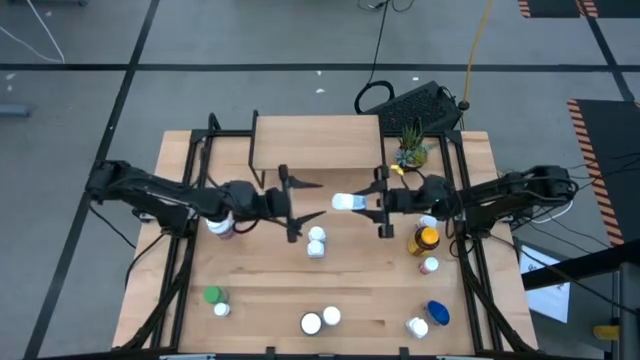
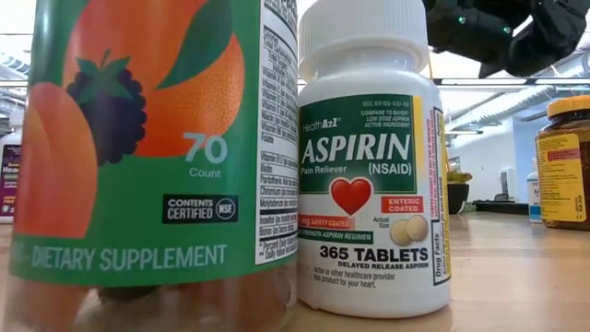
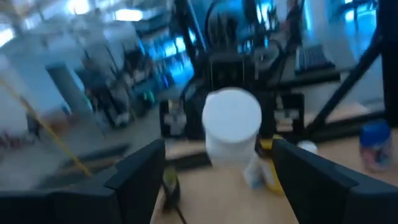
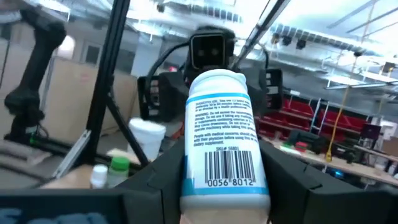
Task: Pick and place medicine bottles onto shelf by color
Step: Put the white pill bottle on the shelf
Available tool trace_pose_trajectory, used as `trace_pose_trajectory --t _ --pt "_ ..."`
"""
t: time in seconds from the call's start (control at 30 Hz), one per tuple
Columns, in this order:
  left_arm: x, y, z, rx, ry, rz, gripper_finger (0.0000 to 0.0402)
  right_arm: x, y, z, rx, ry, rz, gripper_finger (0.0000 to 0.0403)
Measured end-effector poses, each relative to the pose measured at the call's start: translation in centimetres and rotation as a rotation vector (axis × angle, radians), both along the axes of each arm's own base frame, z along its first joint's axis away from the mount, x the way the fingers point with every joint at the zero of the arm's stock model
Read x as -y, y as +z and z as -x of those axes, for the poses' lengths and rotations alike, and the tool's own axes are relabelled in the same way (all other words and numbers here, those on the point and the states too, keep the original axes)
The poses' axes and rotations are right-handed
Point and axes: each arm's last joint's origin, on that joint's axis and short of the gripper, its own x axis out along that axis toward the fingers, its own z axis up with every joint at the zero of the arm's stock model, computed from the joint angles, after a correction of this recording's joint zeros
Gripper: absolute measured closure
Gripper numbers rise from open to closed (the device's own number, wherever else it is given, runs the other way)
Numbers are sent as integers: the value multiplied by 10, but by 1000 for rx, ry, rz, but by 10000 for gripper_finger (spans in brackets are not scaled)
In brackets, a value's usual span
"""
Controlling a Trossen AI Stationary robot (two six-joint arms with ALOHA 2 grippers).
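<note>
My right gripper [image 1: 368,204] is shut on a white medicine bottle [image 1: 345,203] with a blue-edged label, held in the air over the table's middle, in front of the light-wood shelf [image 1: 315,140]. My left gripper [image 1: 303,207] faces it from the table's left and is open. In the left wrist view its fingers [image 3: 134,174] stand wide on either side of the bottle's white cap [image 3: 231,118], apart from it. Other medicine bottles stand upright on the table: a white one [image 1: 316,243], an amber one [image 1: 424,240], a green one [image 1: 213,296] and a blue one [image 1: 437,313]. My right gripper pinches the white bottle's body at its bottom end [image 4: 224,186] between the two fingers. The fingers come level from the table's right and lie along the bottle. The bottle is lifted clear of the table, lying on its side, its cap [image 4: 217,78] toward my left gripper.
A potted plant [image 1: 410,152] stands right of the shelf. A pink-labelled bottle [image 1: 222,225] stands under my left arm. White bottles [image 1: 320,320] stand near the front edge. Close to the low camera stand a green supplement bottle [image 2: 138,157] and an aspirin bottle [image 2: 369,166].
</note>
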Motion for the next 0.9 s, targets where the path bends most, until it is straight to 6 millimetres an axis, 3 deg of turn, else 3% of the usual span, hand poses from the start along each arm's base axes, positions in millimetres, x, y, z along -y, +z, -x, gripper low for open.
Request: trace_pose_trajectory --t 0.23,0.53,0.9 --pt "-8 -14 -25 149 -140 -77 101 -1 -1 5 9 2 -5 242" --pt "-16 -19 -51 144 -226 -35 115 -2 3 6 49 46 14 239" --pt "-15 -10 -61 112 -281 6 202 -3 3 6 40 82 3 239"
